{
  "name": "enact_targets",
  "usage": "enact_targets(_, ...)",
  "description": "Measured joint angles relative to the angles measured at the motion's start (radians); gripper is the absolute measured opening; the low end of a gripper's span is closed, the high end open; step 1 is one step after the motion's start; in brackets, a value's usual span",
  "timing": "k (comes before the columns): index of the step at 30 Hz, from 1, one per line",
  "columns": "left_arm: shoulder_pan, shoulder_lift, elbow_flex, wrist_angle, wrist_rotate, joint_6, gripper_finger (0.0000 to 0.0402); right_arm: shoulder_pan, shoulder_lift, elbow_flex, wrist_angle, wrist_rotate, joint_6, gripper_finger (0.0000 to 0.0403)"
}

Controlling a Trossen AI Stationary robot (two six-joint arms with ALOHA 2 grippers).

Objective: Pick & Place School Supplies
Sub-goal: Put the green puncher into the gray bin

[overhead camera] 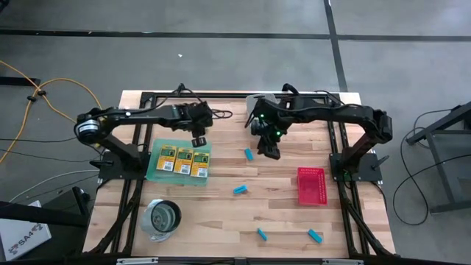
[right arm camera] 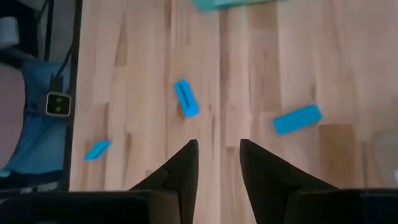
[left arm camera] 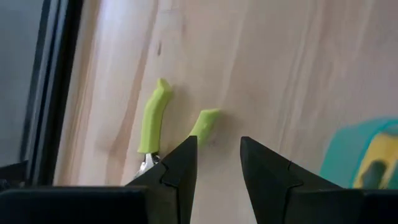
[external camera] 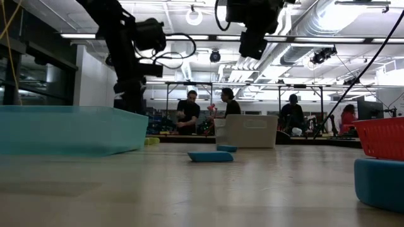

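Two arms reach in over my table [overhead camera: 221, 221], each raised off the wood. My left gripper [overhead camera: 199, 140] hangs at the far edge of the green bin [overhead camera: 153, 168], fingers [left arm camera: 180, 165] slightly apart and empty; just past their tips lies one pair of pliers [left arm camera: 154, 118], its yellow-green handles flat on the wood. My right gripper [overhead camera: 268, 149] hovers near the table's middle, fingers [right arm camera: 180, 168] also a little apart, holding nothing.

Largest down: the bin sits under and just toward me from the left gripper, carrying three crayon boxes [overhead camera: 183, 160] in a touching row. The red tray [overhead camera: 311, 185] stands to the right of the right gripper and nearer me. The metal cup [overhead camera: 162, 218] is near me, well below the left gripper.

Four blue blocks lie scattered: one [overhead camera: 249, 154] just left of the right gripper, one [overhead camera: 240, 189] nearer me, and two [overhead camera: 262, 234] [overhead camera: 315, 235] well apart from it near the front edge.
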State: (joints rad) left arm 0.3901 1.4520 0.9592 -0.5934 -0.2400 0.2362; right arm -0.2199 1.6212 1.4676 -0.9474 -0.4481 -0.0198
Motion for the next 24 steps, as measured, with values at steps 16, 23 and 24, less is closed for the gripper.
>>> enact_targets(16, 0.149, 0.02, 0.0, -0.004, 0.201, 0.241, 0.0115, 0.05, -0.111, 0.0, -0.1, 0.035, 0.0, 0.0109)
enact_targets(23, 0.19, 0.02, 0.0, -0.027, 0.243, 0.323, 0.0115, 0.05, -0.169, 0.0, -0.116, 0.081, 0.019, 0.0109)
enact_targets(24, 0.19, 0.022, 0.0, -0.032, 0.246, 0.335, 0.0115, 0.05, -0.179, 0.0, -0.125, 0.088, 0.019, 0.0109)
